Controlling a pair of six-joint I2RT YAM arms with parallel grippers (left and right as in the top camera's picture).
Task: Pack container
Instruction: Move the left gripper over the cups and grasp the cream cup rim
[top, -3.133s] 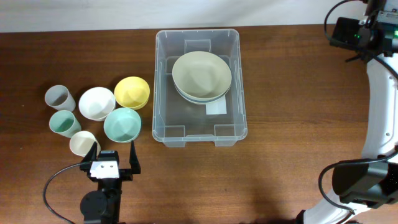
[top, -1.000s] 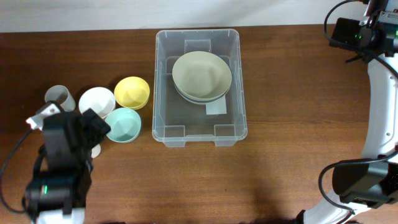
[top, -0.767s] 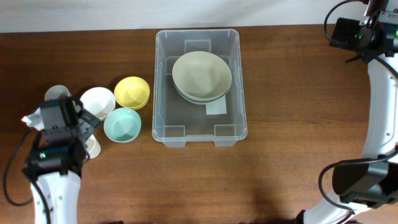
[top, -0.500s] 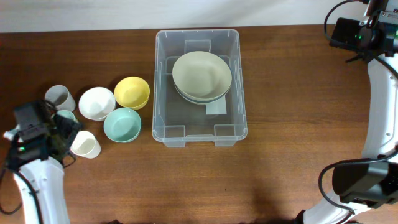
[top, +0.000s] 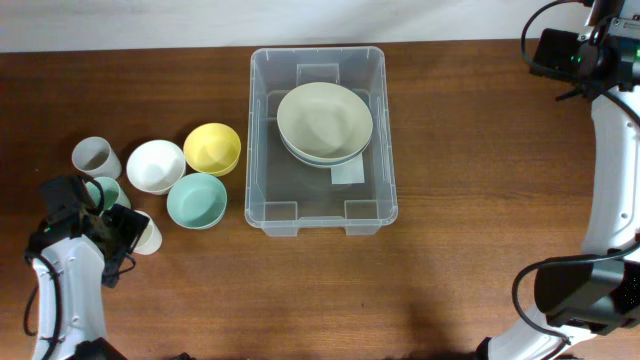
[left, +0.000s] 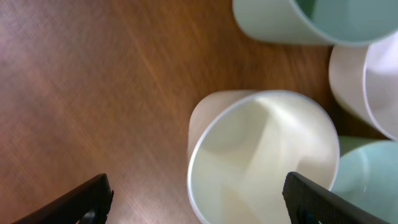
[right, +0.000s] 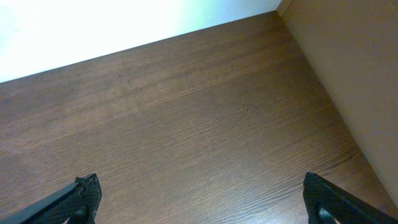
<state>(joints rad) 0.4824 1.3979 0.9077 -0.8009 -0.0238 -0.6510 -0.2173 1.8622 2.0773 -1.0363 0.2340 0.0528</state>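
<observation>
Swung leftward since before, the left fingers (left: 87, 196) gape empty astride the cream cup (left: 261, 155) (sitting off-centre), so closing might tip it against the teal cup (left: 280, 25).

The left arm (top: 68, 300) stands at the near left, its white link running away from the near edge to a black wrist (top: 60, 198) that bends over to the right. The left gripper (top: 120, 232) sits low and points down and right; in the wrist view its jaws are spread wide, a dark fingertip (left: 90, 194) in each lower corner. The right arm (top: 610, 180) rises from a dark base (top: 575, 295) at the near right and reaches along the right edge to the far right corner. The right gripper (right: 202, 199) faces down, its jaws just as wide apart.
</observation>
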